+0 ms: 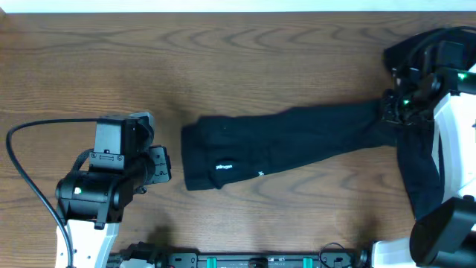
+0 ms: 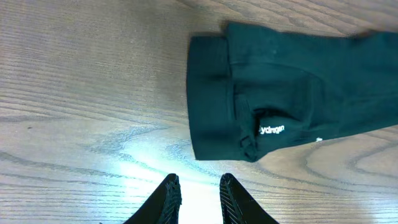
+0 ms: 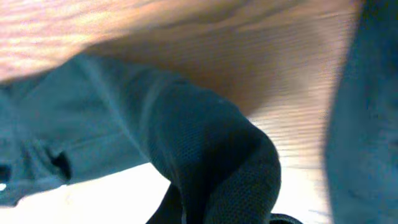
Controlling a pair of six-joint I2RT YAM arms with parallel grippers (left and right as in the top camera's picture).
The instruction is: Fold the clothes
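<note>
The clothes [image 1: 297,141] are a long black garment lying across the wooden table [image 1: 245,59], its folded end at the left with white lettering [image 1: 224,166]. A separate dark cloth lies on the right under my right arm. In the overhead view my right gripper [image 1: 393,112] is shut on the garment's right end, lifting it a little. The right wrist view shows bunched black fabric [image 3: 186,137] covering the jaws. My left gripper [image 1: 162,164] sits left of the folded end, apart from it. In the left wrist view the clothes [image 2: 280,81] lie beyond the left gripper [image 2: 198,182], which is open with nothing between its fingers.
A black cable [image 1: 22,171] loops across the table at the far left, beside the left arm [image 1: 97,193]. The right arm's base [image 1: 446,231] fills the lower right corner. Bare wood stretches along the back of the table.
</note>
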